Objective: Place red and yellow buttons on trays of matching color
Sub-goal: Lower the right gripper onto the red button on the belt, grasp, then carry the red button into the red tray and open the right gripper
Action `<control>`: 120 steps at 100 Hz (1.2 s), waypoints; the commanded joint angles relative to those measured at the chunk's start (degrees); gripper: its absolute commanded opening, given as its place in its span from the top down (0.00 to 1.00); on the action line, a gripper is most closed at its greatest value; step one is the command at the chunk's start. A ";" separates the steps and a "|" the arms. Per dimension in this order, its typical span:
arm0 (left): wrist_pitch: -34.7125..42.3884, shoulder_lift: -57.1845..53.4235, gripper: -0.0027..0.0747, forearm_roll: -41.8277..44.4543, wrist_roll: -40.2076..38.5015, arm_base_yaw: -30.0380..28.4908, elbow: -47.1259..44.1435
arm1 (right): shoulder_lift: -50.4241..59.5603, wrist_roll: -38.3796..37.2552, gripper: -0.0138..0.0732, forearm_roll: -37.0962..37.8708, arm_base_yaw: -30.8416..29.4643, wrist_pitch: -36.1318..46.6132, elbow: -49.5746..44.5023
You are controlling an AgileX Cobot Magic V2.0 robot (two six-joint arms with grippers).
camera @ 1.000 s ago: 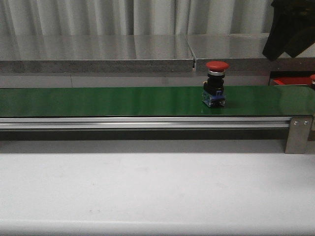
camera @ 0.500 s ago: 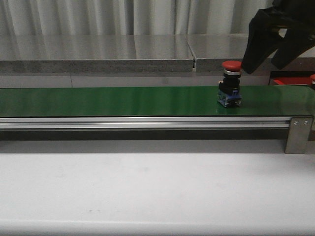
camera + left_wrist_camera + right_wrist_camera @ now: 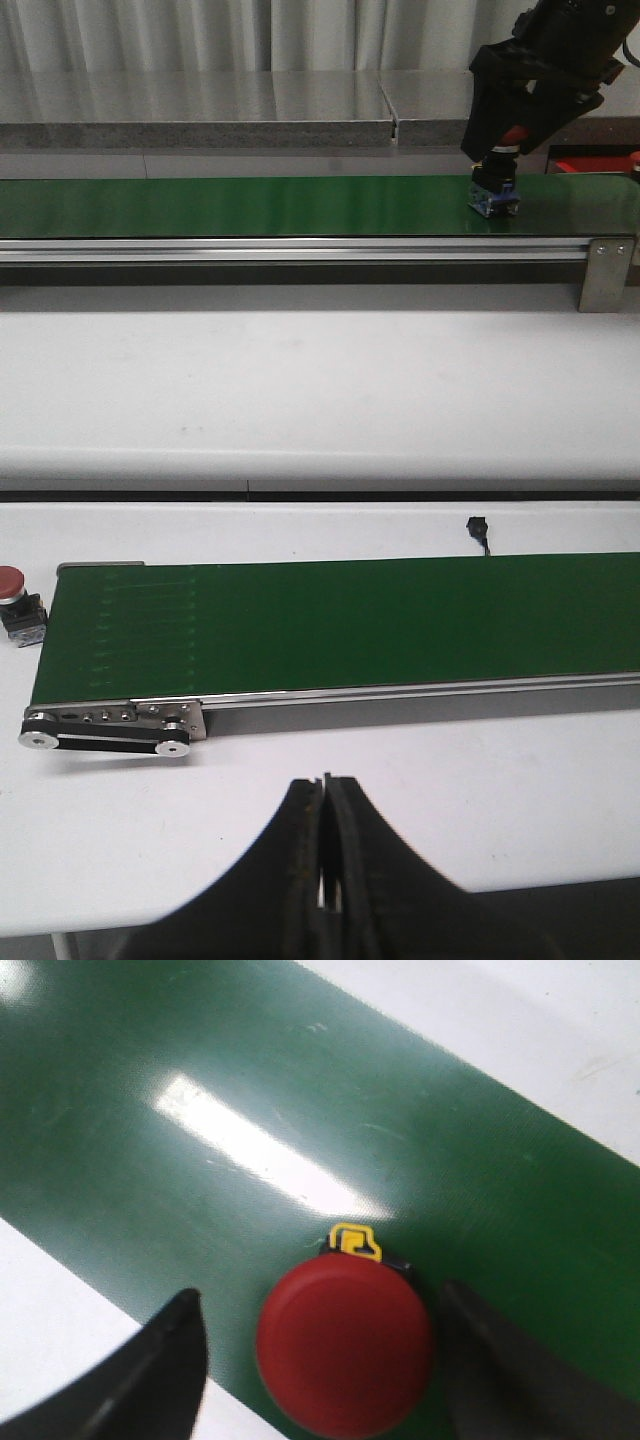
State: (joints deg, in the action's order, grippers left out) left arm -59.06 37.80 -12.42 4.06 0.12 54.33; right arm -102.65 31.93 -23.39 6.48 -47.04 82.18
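No writing is legible. The right gripper is spread around a round, glossy red button on the smooth green belt; the left gripper is pressed together, empty.

The red button is largely hidden by the right claw; the red tray is seen only as a sliver.

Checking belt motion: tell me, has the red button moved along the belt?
Yes. The red button has travelled rightward toward the belt's metal end bracket.
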 commanded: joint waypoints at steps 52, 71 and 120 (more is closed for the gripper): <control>3.46 0.09 0.99 -0.84 -0.17 0.31 1.24 | 6.53 -18.00 0.63 6.68 -3.31 4.22 2.03; 3.46 0.09 0.99 -0.84 -0.17 0.31 1.24 | 8.68 -22.82 0.64 12.62 -7.48 4.14 2.03; 3.46 0.09 0.99 -0.84 -0.17 0.31 1.24 | 9.15 -27.34 0.64 16.62 -20.04 8.62 2.33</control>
State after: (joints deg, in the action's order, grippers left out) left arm -59.06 37.80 -12.42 4.06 0.12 54.33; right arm -95.99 4.83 -7.06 -11.97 -43.13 82.41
